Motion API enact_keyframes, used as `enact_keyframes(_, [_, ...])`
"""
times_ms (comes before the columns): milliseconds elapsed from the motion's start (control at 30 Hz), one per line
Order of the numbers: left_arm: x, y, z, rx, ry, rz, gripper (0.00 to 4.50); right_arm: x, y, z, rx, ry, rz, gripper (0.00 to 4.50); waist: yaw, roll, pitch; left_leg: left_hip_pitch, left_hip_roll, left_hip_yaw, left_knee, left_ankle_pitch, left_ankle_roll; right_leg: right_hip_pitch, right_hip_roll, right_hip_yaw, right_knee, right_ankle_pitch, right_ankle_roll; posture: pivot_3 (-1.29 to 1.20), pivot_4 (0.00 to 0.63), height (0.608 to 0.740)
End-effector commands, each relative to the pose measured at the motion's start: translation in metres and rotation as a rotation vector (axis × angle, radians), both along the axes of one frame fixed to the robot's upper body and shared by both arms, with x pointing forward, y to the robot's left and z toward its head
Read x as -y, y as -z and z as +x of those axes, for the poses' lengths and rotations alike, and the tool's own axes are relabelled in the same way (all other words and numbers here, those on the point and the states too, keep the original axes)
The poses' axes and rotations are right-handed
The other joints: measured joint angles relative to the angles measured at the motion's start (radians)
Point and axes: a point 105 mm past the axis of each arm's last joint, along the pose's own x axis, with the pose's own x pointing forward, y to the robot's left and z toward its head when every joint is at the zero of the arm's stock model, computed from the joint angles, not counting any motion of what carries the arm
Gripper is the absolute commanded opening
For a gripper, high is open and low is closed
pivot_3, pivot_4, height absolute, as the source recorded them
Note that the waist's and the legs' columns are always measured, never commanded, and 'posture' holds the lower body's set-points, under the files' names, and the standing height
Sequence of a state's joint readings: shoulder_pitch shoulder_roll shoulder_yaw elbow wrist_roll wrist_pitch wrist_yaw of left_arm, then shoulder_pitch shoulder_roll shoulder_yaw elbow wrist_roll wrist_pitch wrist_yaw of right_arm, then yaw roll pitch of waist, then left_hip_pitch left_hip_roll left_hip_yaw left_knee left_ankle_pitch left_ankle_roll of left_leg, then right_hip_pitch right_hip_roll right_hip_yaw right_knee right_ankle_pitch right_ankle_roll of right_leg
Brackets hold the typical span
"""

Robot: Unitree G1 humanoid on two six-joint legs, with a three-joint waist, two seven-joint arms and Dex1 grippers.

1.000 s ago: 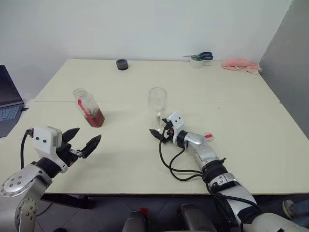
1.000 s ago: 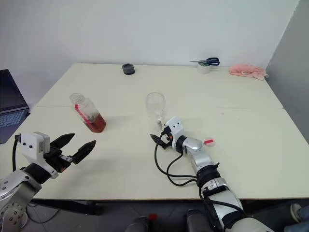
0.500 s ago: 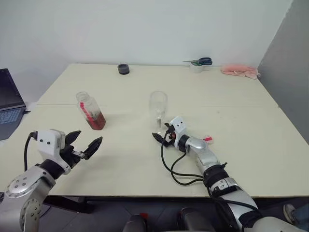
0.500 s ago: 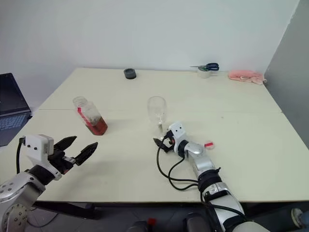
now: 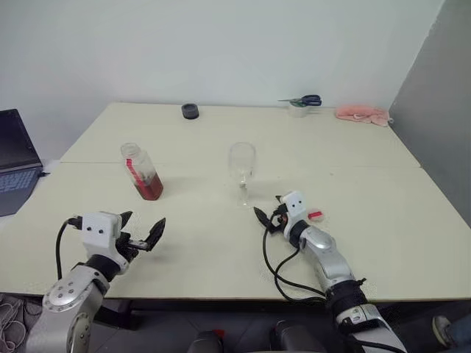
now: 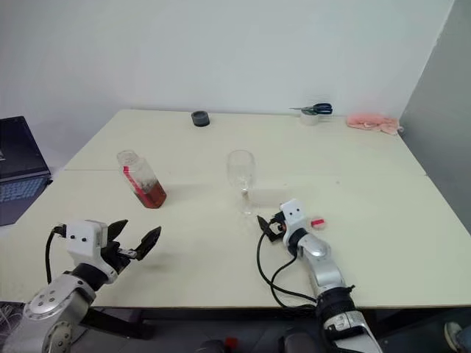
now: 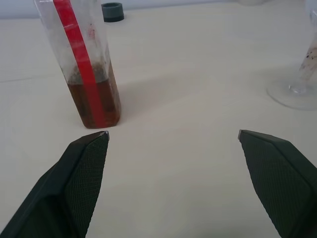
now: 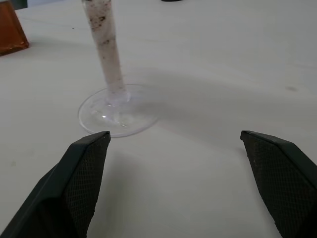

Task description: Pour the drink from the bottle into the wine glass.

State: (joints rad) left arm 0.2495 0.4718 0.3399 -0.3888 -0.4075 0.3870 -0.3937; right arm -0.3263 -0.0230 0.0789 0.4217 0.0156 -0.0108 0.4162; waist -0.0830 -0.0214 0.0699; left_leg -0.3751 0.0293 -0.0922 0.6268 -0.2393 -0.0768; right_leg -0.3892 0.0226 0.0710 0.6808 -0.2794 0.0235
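Note:
The bottle (image 5: 143,171) stands uncapped on the left half of the table, a red stripe down its side and the reddish-brown drink (image 7: 94,101) in its lower part. To its right, mid-table, the empty wine glass (image 5: 242,170) stands upright. My left gripper (image 5: 140,226) hovers open near the table's front edge, pointing toward the bottle and short of it. My right gripper (image 5: 268,209) is open, low over the table just right of and in front of the glass foot (image 8: 119,111), touching nothing.
A small red-and-white piece (image 5: 315,215) lies beside my right wrist. A laptop (image 5: 11,162) sits off the table's left side. Along the far edge are a black ring (image 5: 190,110), scissors on a tape roll (image 5: 300,101) and a pink cloth (image 5: 360,113).
The camera has tilted. My right gripper drew back and to the right, away from the glass, and sank. My left gripper has lowered toward the table. Both stay open.

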Motion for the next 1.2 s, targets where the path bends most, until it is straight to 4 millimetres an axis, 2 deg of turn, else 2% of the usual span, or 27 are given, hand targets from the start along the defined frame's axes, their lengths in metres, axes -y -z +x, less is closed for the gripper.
enact_keyframes(33, [-0.030, -0.063, 0.008, 0.160, 0.059, -0.022, 4.50, 0.007, -0.123, -0.015, 0.134, -0.459, -0.129, 4.48, 0.000, 0.000, -0.002, 0.000, 0.000, 0.000, 0.000, 0.000, 0.000, 0.000, 0.000, 0.000, 0.000, 0.000, 0.000, 0.00, 0.000, 0.740])
enact_keyframes(300, [-0.022, -0.061, 0.015, 0.167, 0.075, -0.028, 4.50, 0.003, -0.123, -0.018, 0.148, -0.451, -0.136, 4.48, 0.003, 0.000, -0.006, 0.001, 0.000, 0.001, 0.000, 0.000, 0.000, 0.001, 0.000, 0.001, 0.000, -0.001, 0.000, 0.00, 0.000, 0.740])
enact_keyframes(967, [-0.023, -0.057, 0.009, 0.179, 0.051, -0.008, 4.50, -0.008, -0.132, -0.029, 0.176, -0.479, -0.105, 4.48, 0.025, 0.004, -0.025, 0.003, 0.000, 0.005, 0.000, -0.002, 0.000, 0.001, 0.000, 0.004, 0.000, -0.005, 0.000, 0.00, 0.000, 0.740])
enact_keyframes(1200, [-0.021, -0.056, 0.009, 0.186, 0.049, -0.002, 4.50, -0.008, -0.134, -0.032, 0.176, -0.475, -0.097, 4.48, 0.024, 0.004, -0.028, 0.011, 0.000, 0.014, -0.001, -0.006, 0.002, 0.005, 0.000, 0.013, 0.000, -0.008, -0.002, 0.00, 0.000, 0.740])
